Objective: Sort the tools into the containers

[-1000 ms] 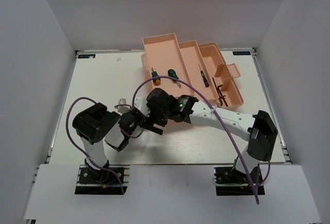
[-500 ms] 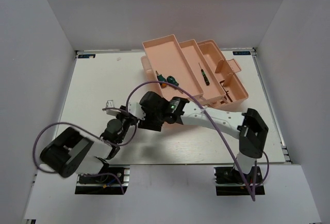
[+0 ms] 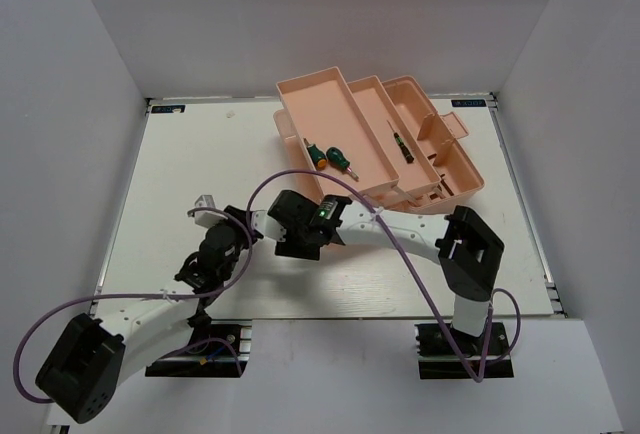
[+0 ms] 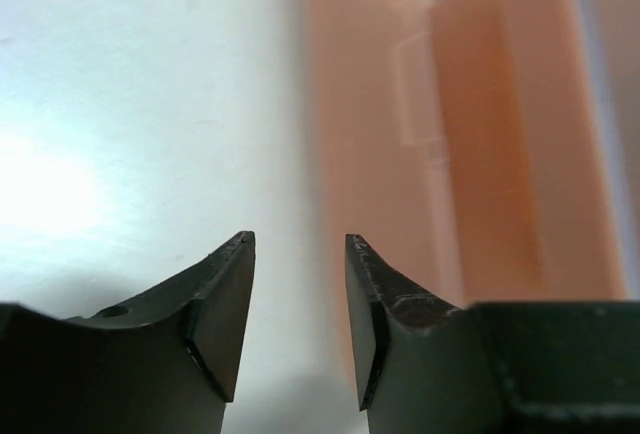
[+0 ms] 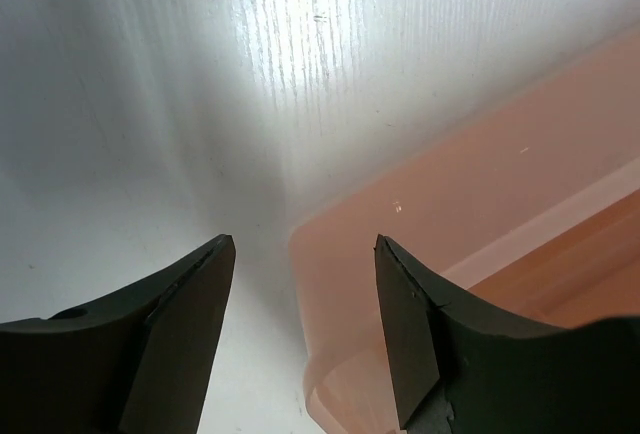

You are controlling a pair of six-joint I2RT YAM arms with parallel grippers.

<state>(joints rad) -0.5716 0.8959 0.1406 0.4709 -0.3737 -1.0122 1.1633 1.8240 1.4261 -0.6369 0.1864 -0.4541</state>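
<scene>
The peach-pink toolbox [image 3: 365, 129] lies open at the back right. Two stubby green-handled screwdrivers [image 3: 328, 156] lie side by side in its left tray. The thin black-and-green screwdriver [image 3: 402, 144] lies in the middle tray, and black hex keys [image 3: 443, 184] lie in the right part. The blue-handled screwdriver is out of view. My left gripper [image 3: 243, 222] [image 4: 298, 242] is open and empty over the table, left of the toolbox [image 4: 480, 134]. My right gripper [image 3: 288, 204] [image 5: 305, 242] is open and empty just in front of a toolbox corner [image 5: 470, 244].
White walls close in the white table [image 3: 200, 154] on three sides. A purple cable [image 3: 400, 244] loops over the right arm, and another [image 3: 40, 339] trails from the left arm. The two wrists sit close together near the table's front middle.
The left arm has unfolded and swung down to the lower left. The right arm has lowered a little. The toolbox has turned slightly and the two green screwdrivers have slid together inside it.
</scene>
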